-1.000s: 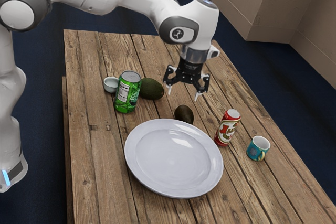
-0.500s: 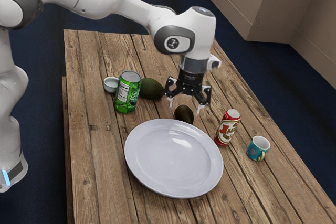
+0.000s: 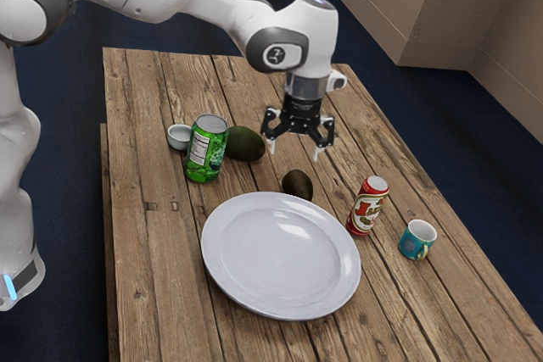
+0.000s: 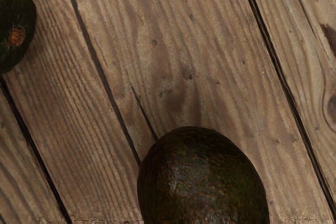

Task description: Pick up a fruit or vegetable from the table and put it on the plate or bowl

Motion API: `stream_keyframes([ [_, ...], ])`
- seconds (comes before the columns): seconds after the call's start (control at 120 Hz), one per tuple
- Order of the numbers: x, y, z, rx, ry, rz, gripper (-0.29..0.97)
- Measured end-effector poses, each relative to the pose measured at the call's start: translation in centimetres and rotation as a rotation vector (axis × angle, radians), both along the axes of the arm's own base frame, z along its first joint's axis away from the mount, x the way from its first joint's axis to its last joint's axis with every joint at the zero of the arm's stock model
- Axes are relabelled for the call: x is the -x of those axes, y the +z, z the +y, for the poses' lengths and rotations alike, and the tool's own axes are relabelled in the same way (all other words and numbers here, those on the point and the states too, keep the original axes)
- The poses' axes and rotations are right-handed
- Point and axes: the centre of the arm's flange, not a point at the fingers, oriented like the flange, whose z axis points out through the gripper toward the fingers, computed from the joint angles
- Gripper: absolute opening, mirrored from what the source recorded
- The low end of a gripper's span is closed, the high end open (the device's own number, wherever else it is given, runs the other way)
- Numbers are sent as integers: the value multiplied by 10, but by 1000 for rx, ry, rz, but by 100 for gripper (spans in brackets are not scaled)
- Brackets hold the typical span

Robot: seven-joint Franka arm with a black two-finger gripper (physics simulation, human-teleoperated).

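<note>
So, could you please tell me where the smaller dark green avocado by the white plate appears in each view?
Exterior view: the smaller dark green avocado lies on the wooden table at the white round plate's far rim, under the open claw.
Wrist view: it is the avocado closest under the claw, on bare planks.
Shared landmark: the larger dark avocado, apart from it, its stem end showing in the wrist view.

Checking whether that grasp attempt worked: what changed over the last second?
The gripper dipped toward the small avocado, then rose again, fingers open and holding nothing. The small avocado lies where it was on the table, by the plate. The green can, red can, cup and larger avocado have not moved.
</note>
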Motion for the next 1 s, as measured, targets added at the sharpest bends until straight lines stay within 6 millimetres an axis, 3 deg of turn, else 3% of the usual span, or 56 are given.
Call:
stream_keyframes([
  [0.2,0,0,-15,-1,-31,-5,68],
  [0.367,-2,-4,-2,-3,-9,0,68],
  [0.717,-16,-30,22,-20,37,24,68],
  [1.0,-19,-34,-19,-21,-32,11,68],
])
